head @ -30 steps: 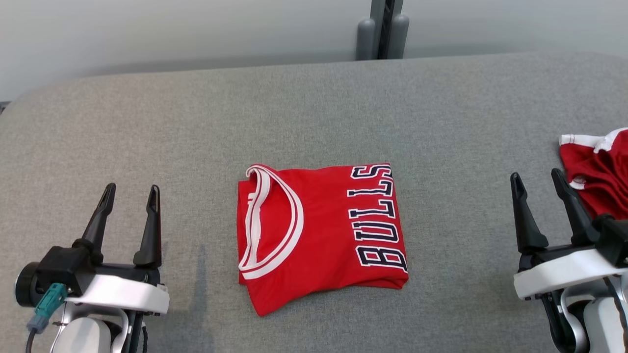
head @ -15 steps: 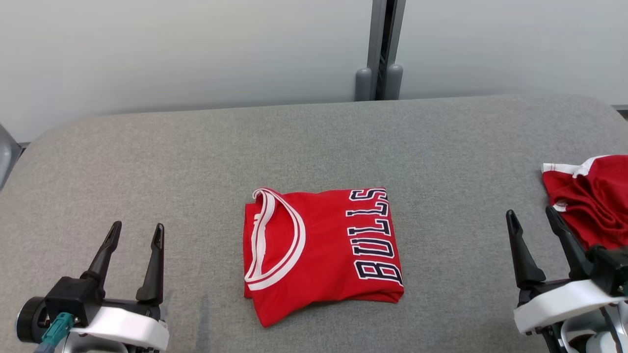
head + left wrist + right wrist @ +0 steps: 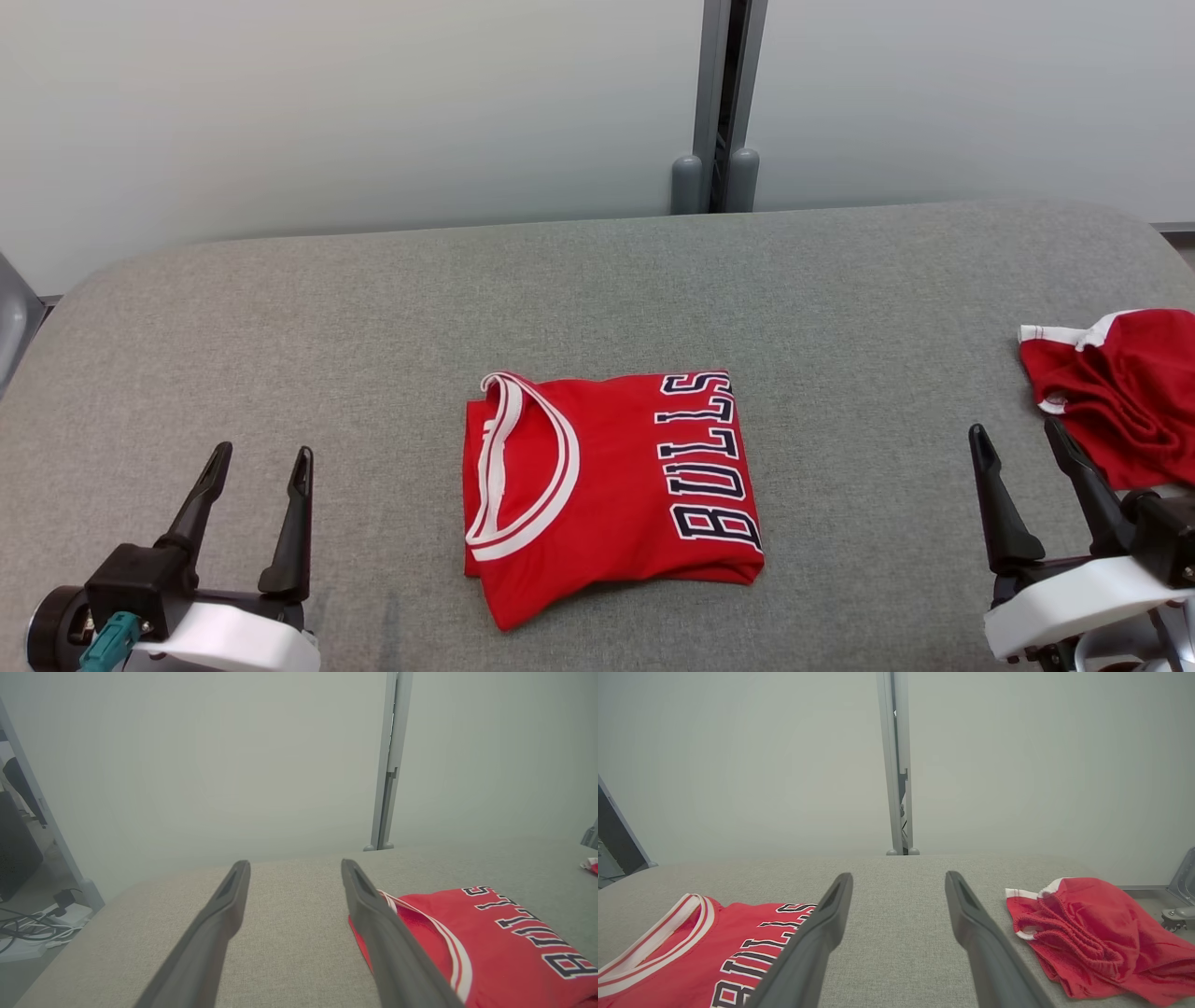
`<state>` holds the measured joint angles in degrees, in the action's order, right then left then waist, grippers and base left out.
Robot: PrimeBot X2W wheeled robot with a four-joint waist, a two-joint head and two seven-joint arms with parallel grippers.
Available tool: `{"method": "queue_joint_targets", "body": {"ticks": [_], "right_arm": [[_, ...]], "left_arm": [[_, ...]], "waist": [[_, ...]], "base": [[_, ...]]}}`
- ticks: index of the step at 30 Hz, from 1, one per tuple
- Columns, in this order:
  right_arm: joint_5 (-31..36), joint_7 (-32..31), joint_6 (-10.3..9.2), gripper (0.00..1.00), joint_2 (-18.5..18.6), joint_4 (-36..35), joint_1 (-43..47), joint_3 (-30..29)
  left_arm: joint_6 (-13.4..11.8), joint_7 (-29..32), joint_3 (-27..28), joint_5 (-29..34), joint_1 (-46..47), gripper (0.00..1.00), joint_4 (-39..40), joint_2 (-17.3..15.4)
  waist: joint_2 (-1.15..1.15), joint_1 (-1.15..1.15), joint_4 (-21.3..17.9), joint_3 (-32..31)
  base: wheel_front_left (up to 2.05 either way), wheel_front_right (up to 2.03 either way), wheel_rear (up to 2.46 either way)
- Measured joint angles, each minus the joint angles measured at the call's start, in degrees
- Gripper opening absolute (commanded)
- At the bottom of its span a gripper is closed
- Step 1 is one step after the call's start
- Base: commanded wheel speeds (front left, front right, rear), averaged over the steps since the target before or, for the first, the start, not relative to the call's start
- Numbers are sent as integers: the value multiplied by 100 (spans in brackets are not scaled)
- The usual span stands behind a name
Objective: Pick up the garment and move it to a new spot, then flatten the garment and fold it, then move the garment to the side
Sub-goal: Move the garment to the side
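The red Bulls jersey (image 3: 611,490) lies folded into a neat rectangle in the middle of the grey cloth-covered bench (image 3: 597,289), nearer its front edge than its back edge, so by the look of it only the move to the side remains. Both grippers are empty with their jaws spread wide. The left gripper (image 3: 264,451) hangs over the front-left part of the bench, well apart from the jersey. The right gripper (image 3: 1015,427) hangs over the front-right part, close to a crumpled pair of red shorts (image 3: 1120,401) at the right edge. The main risk is undoing the fold. Fingers that pinch only the top layer, or catch the white neckline trim (image 3: 523,467), would likely peel the stack open as it lifts. Dragging instead of lifting could let the bench's rough cloth hold back the lower layers, and the corner (image 3: 509,611) poking out toward the front edge suggests they already sit unevenly. The right gripper could also snag the shorts, since they are the same colour and lie so close.
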<state>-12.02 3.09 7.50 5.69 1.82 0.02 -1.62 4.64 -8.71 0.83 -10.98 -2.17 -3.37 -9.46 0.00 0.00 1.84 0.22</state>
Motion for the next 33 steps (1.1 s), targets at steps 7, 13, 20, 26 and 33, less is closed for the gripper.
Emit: {"method": "queue_joint_targets", "body": {"ticks": [7,13,20,26,33], "right_arm": [[8,-13,0,100,-31,-51,31,-25],[9,-23,0,100,-44,-59,32,-29],[9,-22,0,100,-64,-32,32,-29],[8,-10,0,100,-66,51,29,-31],[0,2,0,100,-48,192,-11,-82]], "left_arm": [[-62,71,-23,-19,-71,100,93,-10],[-99,116,-46,-32,-93,100,158,-18],[-138,163,-88,-49,-97,100,218,-25],[-170,172,-119,-68,-97,100,243,-40],[-169,211,-216,-78,-8,100,260,-46]], "waist": [[0,0,8,-29],[0,0,10,-36],[0,0,-1,-36],[0,0,-4,-40],[0,0,124,-16]], "base": [[0,0,0],[0,0,0],[0,0,0],[0,0,0],[0,0,0]]}}
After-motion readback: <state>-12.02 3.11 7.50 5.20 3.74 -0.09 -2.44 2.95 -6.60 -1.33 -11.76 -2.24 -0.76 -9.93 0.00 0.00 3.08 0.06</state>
